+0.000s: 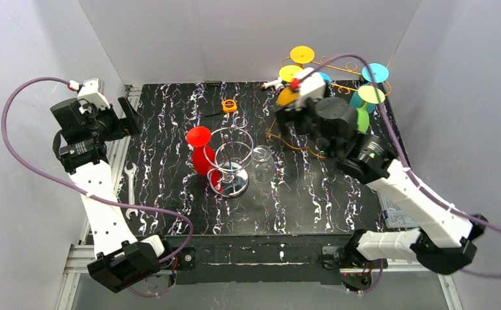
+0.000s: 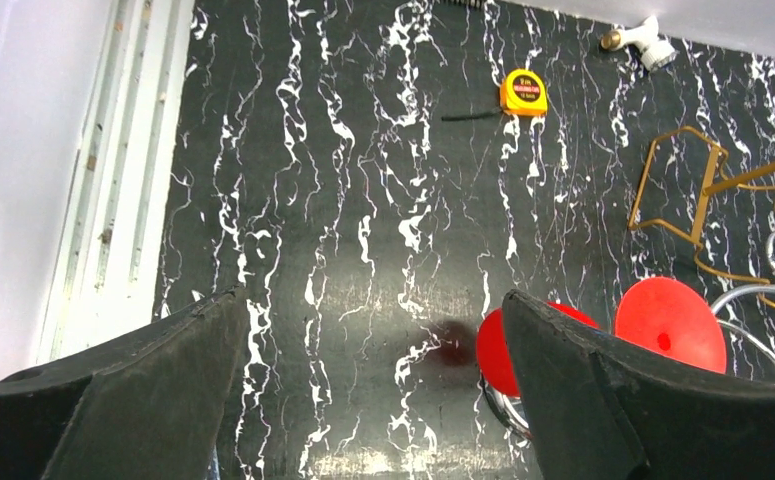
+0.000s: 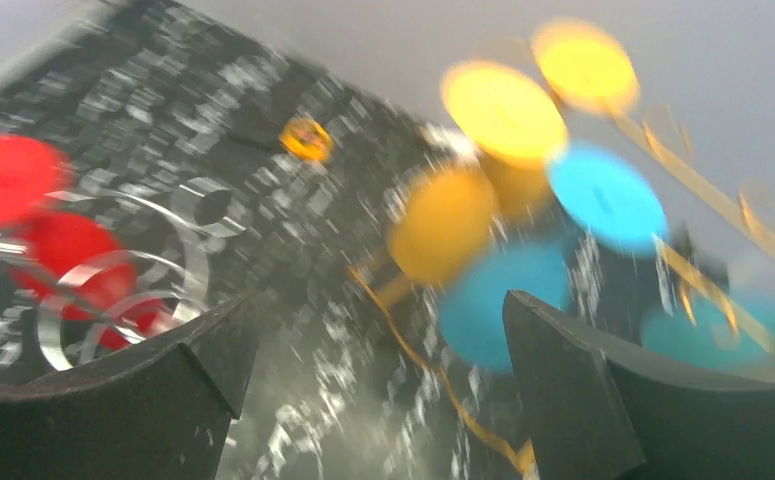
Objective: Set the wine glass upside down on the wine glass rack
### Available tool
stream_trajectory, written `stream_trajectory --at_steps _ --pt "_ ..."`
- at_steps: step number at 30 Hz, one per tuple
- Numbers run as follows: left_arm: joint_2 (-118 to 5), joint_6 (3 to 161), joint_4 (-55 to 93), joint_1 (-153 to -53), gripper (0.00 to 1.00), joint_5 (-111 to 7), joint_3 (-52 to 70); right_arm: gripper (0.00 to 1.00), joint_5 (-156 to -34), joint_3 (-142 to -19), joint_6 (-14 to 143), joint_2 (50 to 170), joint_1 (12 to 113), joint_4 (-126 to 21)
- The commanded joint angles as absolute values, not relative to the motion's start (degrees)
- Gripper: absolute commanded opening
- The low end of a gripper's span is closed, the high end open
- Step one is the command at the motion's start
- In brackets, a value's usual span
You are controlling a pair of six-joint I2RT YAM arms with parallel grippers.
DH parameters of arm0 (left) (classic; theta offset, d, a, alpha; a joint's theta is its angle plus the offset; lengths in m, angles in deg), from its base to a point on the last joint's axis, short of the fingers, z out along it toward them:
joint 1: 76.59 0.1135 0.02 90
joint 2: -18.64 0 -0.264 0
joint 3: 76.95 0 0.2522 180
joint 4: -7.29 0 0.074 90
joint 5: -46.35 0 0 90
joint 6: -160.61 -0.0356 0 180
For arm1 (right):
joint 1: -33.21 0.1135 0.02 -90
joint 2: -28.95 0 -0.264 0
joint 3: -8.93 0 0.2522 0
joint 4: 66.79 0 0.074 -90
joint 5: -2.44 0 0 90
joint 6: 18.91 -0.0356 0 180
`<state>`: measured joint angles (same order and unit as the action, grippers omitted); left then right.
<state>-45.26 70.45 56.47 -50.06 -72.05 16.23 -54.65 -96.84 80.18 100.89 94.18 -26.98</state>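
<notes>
Clear wine glass (image 1: 263,165) is sitting at the right side of the chrome wine glass rack (image 1: 233,182) mid-table. It's looking like it's hanging foot-up, bowl-down, but it's transparent and I'm not managing to tell if the foot is properly seated in the loop. Red wine glass (image 1: 200,155) is hanging inverted on the rack's left side. I'm holding nothing. My right gripper (image 1: 282,110) is hovering behind-right of the rack with jaws wide apart, just beside the gold wire stand (image 1: 338,64) carrying coloured glasses; that wrist view is smearing, so no detail there. My left gripper (image 1: 131,117) is gaping too, well apart at the far left, looking down on bare table (image 1: 312,194). Orange tape measure (image 1: 230,105) is lying behind the rack, wrench (image 1: 130,173) by the left edge. I'm judging the hang as done or nearly so. Risks: a half-seated foot slipping off the loop and dropping the glass, my right wrist clipping a coloured glass or snagging the gold wire on any swing, or a nudge to the rack shaking both glasses loose.
</notes>
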Motion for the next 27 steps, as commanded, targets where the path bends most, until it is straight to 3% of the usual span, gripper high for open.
stream_trajectory --at_steps 1,13,19,27 --pt "-45.4 68.6 56.5 -49.7 0.98 -75.2 13.6 0.98 -64.7 -81.4 64.0 93.6 81.0 -23.9" --pt "-44.3 64.2 52.4 -51.9 0.98 -77.5 3.1 0.98 -62.2 -49.0 54.4 82.7 71.1 -37.3" --pt "-43.0 63.6 45.6 -54.5 0.98 -77.0 -7.4 0.98 -51.8 -35.1 55.1 75.2 70.0 -53.3" --pt "-41.7 64.8 34.4 -57.0 0.98 -77.2 -19.0 0.98 -39.1 -26.3 50.3 80.0 67.4 -63.8"
